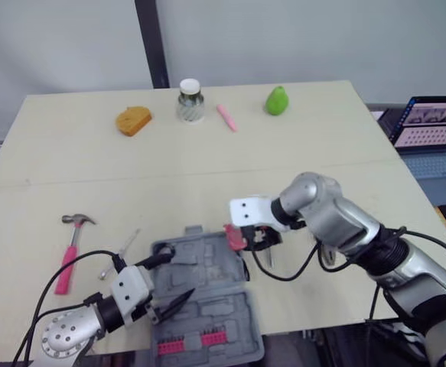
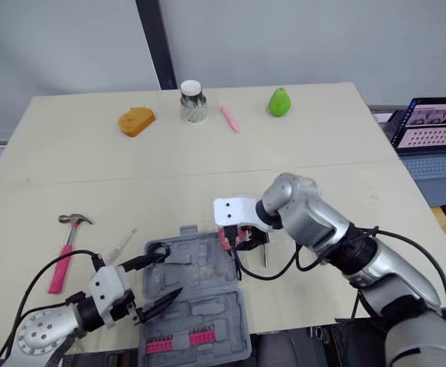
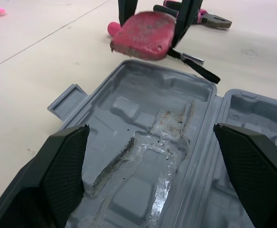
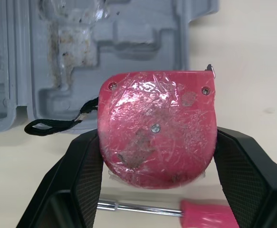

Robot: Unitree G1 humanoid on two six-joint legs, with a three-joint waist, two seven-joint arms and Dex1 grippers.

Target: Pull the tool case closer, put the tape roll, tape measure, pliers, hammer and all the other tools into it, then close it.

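The open grey tool case (image 1: 207, 315) lies at the table's front edge, with pink bit holders (image 1: 194, 342) in its near half. My right gripper (image 1: 247, 238) is shut on the pink tape measure (image 4: 157, 128), holding it just beyond the case's far right corner; its black strap (image 4: 48, 126) hangs over the case rim. My left gripper (image 1: 169, 281) stands open above the case's left half, holding nothing. A pink-handled hammer (image 1: 71, 248) lies to the left of the case. A pink-handled screwdriver (image 4: 200, 213) lies under the tape measure, and pliers (image 3: 209, 16) lie to the right of it.
A small clear-handled screwdriver (image 1: 123, 251) lies between the hammer and the case. At the far edge stand an orange object (image 1: 133, 120), a jar (image 1: 191, 100), a pink marker (image 1: 227, 117) and a green pear (image 1: 277, 100). A laptop (image 1: 435, 134) sits off the table's right side.
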